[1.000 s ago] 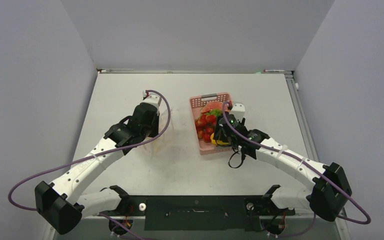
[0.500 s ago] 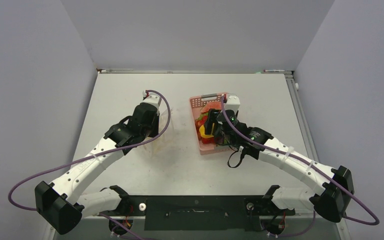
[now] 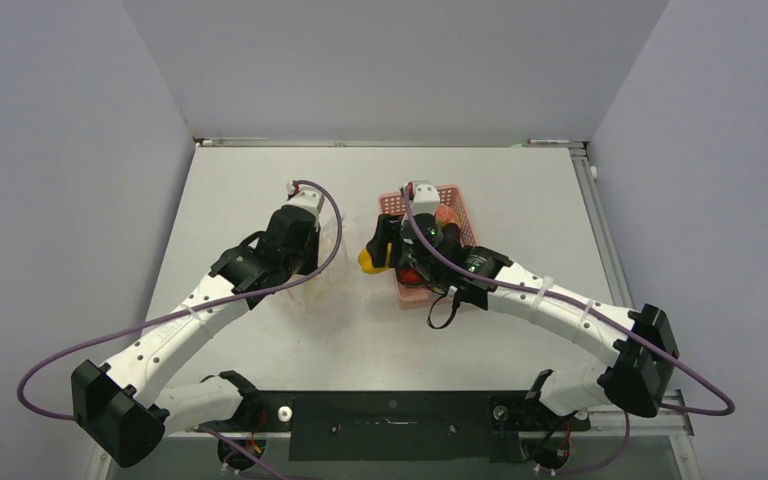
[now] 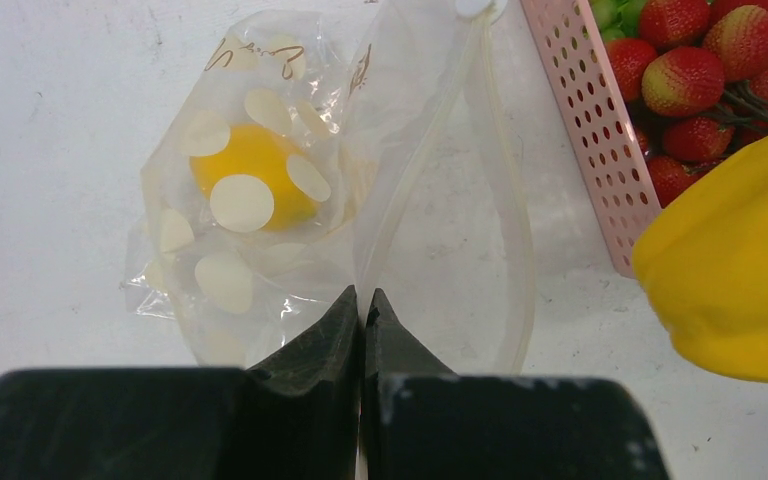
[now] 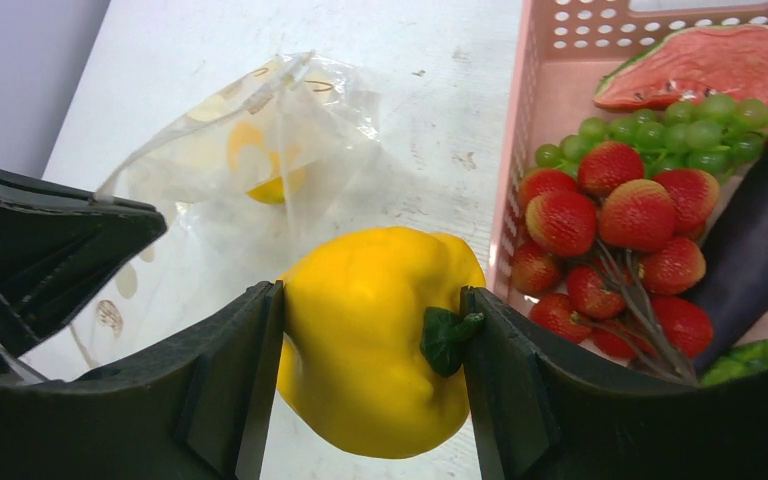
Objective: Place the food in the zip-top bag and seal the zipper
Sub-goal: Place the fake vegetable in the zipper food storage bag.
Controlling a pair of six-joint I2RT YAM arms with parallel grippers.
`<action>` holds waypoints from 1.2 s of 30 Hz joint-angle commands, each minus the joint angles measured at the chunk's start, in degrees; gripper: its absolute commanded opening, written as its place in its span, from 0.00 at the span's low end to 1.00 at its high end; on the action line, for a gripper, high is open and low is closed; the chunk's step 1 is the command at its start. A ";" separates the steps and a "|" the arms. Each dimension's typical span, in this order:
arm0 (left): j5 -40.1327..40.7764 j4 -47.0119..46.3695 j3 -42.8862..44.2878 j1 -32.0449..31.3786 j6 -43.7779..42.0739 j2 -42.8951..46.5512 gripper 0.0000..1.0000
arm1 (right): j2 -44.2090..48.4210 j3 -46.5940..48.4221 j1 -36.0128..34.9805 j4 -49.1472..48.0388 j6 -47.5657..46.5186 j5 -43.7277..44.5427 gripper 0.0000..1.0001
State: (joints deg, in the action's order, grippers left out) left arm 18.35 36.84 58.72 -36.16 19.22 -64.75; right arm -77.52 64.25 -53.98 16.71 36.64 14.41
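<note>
The clear zip-top bag [image 4: 430,200] lies on the table left of the basket, with a yellow lemon [image 4: 250,155] inside. Its zipper [image 4: 515,230] curves around the open mouth. My left gripper [image 4: 363,300] is shut on the near edge of the bag's mouth. My right gripper [image 5: 372,292] is shut on the yellow bell pepper [image 5: 360,350] and holds it above the table between the basket and the bag [image 5: 260,130]. From above, the pepper [image 3: 368,258] hangs just left of the basket. A red berry cluster [image 5: 610,220] and the dark eggplant [image 5: 760,230] lie in the basket.
The pink slotted basket [image 5: 520,170] stands right of the bag and also holds green grapes [image 5: 680,125] and a watermelon slice [image 5: 720,65]. Its left wall [image 4: 590,130] runs close beside the bag's mouth. White table surface [image 3: 260,190] surrounds both.
My right gripper has carried the yellow pepper left, from over the basket to past its left wall, toward the bag. The left arm and the bag have not moved.
</note>
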 commanded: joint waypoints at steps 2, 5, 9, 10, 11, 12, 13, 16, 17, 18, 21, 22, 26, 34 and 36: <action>-0.77 -1.42 0.93 0.31 -0.29 0.01 0.00 | -2.58 5.04 -1.95 -4.88 -0.37 -1.78 0.28; -0.69 -1.53 0.88 0.30 -0.24 0.17 0.00 | -4.05 6.39 -2.66 -5.33 -0.37 -2.16 0.28; -0.53 -1.69 0.85 0.30 -0.24 0.54 0.00 | -5.88 7.65 -3.03 -6.38 -0.11 -3.00 0.28; -0.51 -1.71 0.82 0.35 -0.19 0.66 0.00 | -6.35 7.88 -3.05 -6.76 -0.04 -3.35 0.29; -0.49 -1.73 0.76 0.40 -0.16 0.74 0.00 | -6.74 8.09 -3.22 -7.24 0.08 -3.71 0.28; -0.50 -1.78 0.77 0.39 -0.15 0.84 0.00 | -7.27 8.23 -3.28 -7.75 0.28 -3.91 0.28; -0.51 -1.83 0.79 0.39 -0.15 0.85 0.00 | -7.68 8.44 -3.49 -8.18 0.46 -4.09 0.29; -0.42 -1.85 0.77 0.39 -0.15 1.22 0.00 | -9.64 9.37 -3.83 -8.99 1.13 -4.68 0.28; -0.42 -1.83 0.77 0.43 -0.15 1.33 0.00 | -10.18 9.69 -4.04 -9.26 1.25 -4.86 0.28; -0.34 -1.86 0.77 0.40 -0.08 1.46 0.00 | -10.71 9.87 -4.22 -9.55 1.43 -4.91 0.28; -0.38 -1.96 0.69 0.46 -0.06 1.86 0.00 | -12.39 10.40 -4.50 -10.34 1.79 -5.06 0.29; -0.40 -2.10 0.69 0.48 -0.02 2.01 0.00 | -13.05 10.68 -4.53 -10.62 2.05 -5.20 0.29; -0.42 -2.07 0.71 0.48 0.02 2.38 0.00 | -15.21 11.60 -5.11 -11.55 2.86 -5.84 0.29; -0.42 -2.21 0.67 0.59 0.11 3.06 0.00 | -19.34 13.06 -6.24 -12.64 5.15 -6.64 0.34; -0.42 -2.24 0.63 0.57 0.18 3.13 0.00 | -20.19 13.30 -6.59 -12.93 5.55 -7.25 0.37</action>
State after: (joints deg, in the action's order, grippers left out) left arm 17.96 36.84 58.72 -35.90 19.25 -63.09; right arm -96.57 74.89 -59.70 7.70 40.34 8.29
